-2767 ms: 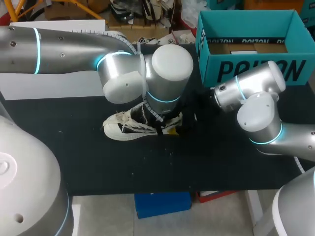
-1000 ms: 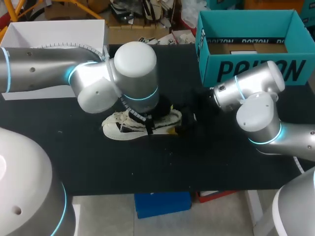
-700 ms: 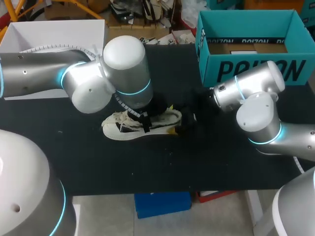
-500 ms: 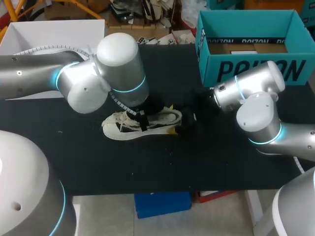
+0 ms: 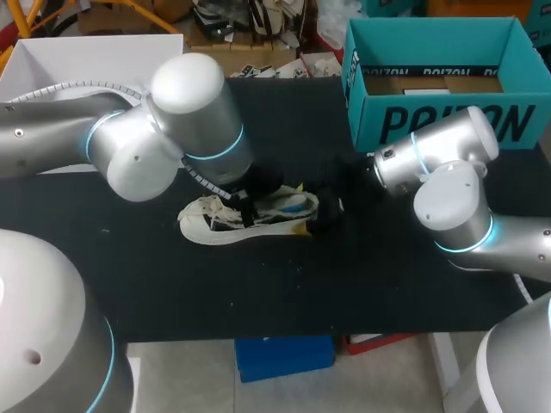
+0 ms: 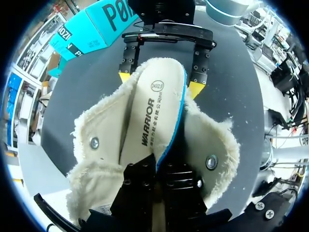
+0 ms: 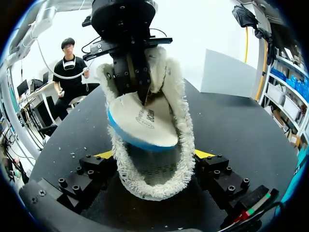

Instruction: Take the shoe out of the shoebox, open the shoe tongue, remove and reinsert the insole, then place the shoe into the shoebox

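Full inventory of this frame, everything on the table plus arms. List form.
shoe: 1, cream-white with fleecy lining, middle of the table, heel between the right gripper's fingers
insole: 1, cream top with blue edge, partly lifted out of the shoe
shoebox: 1, teal, open, far right of the table
white box: 1, white, far left corner
table: 1, black top
left gripper: 1, black, over the shoe, pinching the insole's edge
right gripper: 1, yellow tips, clamped on the shoe's heel

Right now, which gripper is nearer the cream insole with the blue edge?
Left. The left gripper is shut on the cream blue-edged insole; the right gripper clamps the fuzzy cream shoe beneath it.
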